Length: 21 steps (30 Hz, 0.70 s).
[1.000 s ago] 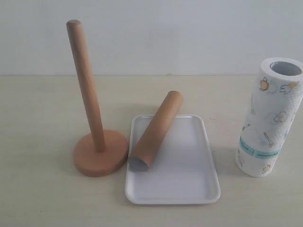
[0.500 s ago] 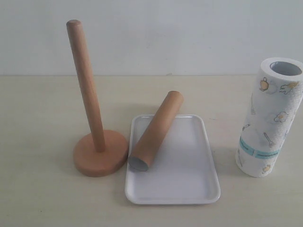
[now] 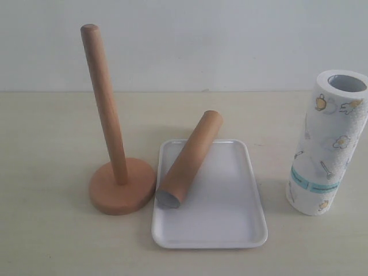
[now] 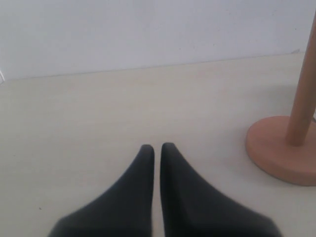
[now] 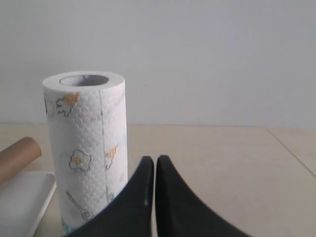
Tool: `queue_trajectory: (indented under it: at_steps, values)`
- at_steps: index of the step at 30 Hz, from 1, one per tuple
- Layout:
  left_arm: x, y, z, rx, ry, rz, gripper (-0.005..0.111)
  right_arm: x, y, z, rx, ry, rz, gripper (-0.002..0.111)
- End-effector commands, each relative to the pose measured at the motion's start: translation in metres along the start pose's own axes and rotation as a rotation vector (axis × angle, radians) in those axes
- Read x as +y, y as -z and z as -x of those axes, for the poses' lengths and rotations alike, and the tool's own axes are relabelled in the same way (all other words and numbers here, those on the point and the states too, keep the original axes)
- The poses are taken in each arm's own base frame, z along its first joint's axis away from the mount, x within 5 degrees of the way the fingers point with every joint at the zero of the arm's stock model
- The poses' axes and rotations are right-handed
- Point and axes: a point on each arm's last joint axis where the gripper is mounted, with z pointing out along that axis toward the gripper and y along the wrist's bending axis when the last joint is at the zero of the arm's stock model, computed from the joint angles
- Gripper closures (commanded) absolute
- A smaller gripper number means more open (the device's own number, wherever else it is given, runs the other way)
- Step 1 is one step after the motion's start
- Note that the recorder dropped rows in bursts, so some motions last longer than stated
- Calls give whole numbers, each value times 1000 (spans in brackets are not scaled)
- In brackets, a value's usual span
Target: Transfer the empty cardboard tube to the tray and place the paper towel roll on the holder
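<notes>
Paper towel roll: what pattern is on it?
Roll: small orange cartoon pictures, teal band; exterior view.

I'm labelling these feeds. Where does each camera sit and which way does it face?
Exterior view: raised, facing the wall across holder, cardboard tube on tray, paper towel roll; no robot parts.
Left wrist view: on left arm, low, facing the holder; shut left gripper shows.
Right wrist view: on right arm, low, facing the roll; shut right gripper shows.
Shared: exterior and left wrist both show the holder.
</notes>
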Motion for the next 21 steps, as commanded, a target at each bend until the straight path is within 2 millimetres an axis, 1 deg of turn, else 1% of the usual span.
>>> queue_trajectory:
  at_steps: [1,4,8,11,18,21]
  values:
    - [0,0,-1,4,-1,1,103,0,-6,-2,44,12,1,107]
    - [0,0,-1,4,-1,1,103,0,-6,2,9,12,-4,107]
    - [0,0,-1,4,-1,1,103,-1,-6,7,-54,-43,-10,107]
    - [0,0,-1,4,-1,1,103,-1,-6,10,-83,-53,-12,107]
    - [0,0,-1,4,-1,1,103,-1,-7,9,-69,-146,-9,107]
    - [0,0,-1,4,-1,1,103,-1,-9,4,-15,-187,-8,107]
